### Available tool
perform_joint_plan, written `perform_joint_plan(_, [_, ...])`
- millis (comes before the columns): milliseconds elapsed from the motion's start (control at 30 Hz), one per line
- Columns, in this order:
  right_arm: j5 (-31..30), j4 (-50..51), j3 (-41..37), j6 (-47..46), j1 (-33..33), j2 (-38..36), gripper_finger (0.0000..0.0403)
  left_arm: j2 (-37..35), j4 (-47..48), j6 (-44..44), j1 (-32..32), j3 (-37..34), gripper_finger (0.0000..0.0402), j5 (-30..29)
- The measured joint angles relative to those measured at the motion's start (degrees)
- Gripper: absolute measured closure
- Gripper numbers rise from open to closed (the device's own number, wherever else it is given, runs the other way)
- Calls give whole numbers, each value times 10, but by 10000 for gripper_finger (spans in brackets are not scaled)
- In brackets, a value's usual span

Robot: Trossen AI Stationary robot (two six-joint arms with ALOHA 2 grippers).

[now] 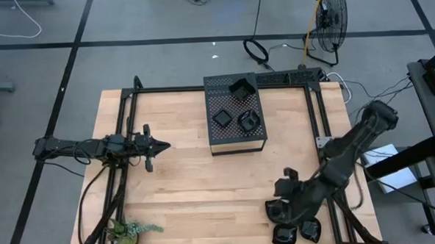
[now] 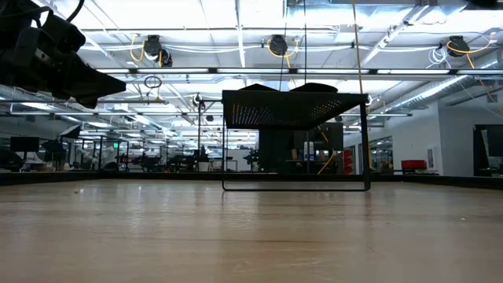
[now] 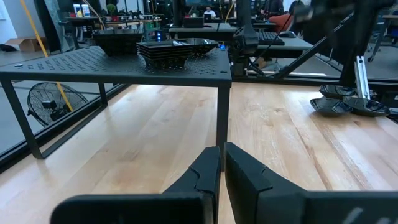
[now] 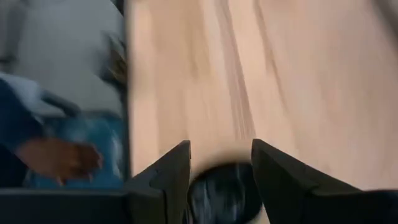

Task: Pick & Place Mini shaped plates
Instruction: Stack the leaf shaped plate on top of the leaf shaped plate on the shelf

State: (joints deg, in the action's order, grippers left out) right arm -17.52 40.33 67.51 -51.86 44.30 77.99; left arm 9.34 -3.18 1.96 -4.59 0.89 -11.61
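High view: the mini shaped plates cluster at the table near edge under the right hand; left hand clenched, idle. Right wrist view: fingers part open, high above a dish. Likely light, rigid, slippery; grip the rim.

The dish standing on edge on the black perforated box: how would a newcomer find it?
Find the black perforated box at the table's far middle edge. Three small black dishes sit on it; the tilted dish is at the far edge, propped up, while the other two lie flat nearer.
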Motion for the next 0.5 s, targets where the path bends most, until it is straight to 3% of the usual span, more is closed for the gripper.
perform_joint_plan(200, [75, 96, -21, -181, 1, 72, 249, 0, 0, 0, 0, 0, 376, 0])
perform_joint_plan(367, [129, 81, -62, -249, 0, 92, 246, 0, 0, 0, 0, 0, 376, 0])
perform_joint_plan(500, [132, 29, -108, -284, 0, 89, 250, 0, 0, 0, 0, 0, 376, 0])
